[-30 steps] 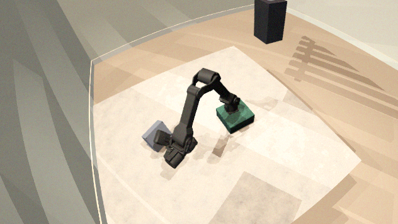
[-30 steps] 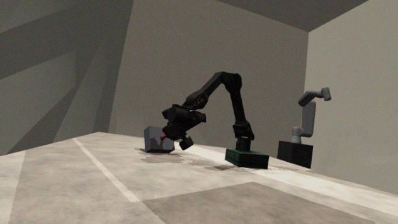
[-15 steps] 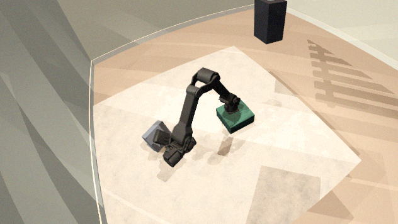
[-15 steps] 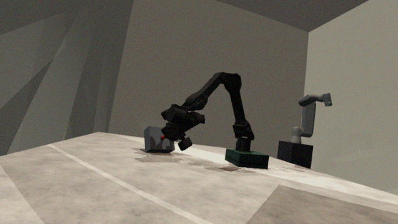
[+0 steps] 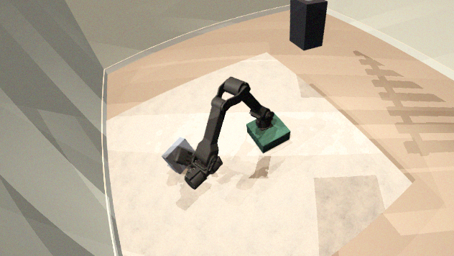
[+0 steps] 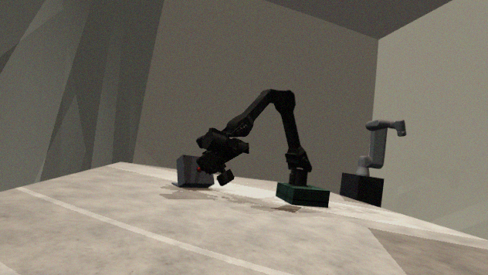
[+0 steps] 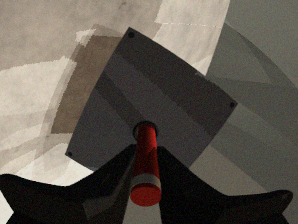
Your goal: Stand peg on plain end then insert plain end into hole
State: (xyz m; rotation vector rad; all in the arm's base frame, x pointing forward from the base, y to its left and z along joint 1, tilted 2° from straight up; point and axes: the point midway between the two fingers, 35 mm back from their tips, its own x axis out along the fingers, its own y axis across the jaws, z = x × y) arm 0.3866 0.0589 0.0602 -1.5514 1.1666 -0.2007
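The red peg (image 7: 146, 162) (image 6: 199, 168) has its pale band near the end closest to the wrist camera. My gripper (image 7: 147, 151) is shut on the peg, with one dark finger on each side. The grey sloped panel (image 7: 170, 97) (image 6: 186, 171) (image 5: 178, 144) lies just beyond the fingertips. The peg's plain end is at the hole (image 7: 136, 131) in the panel's face and looks to be inside its mouth. Part of the dark rim shows around the peg. How deep the end sits is hidden. The banded end stands out towards the camera.
The arm stands on a green block (image 5: 264, 141) (image 6: 303, 195). A black pedestal (image 5: 308, 26) (image 6: 360, 189) with a grey arm (image 6: 378, 144) stands farther off. The panel's edges and corner screws show around the hole in the wrist view. Shadows fall across the table and panel.
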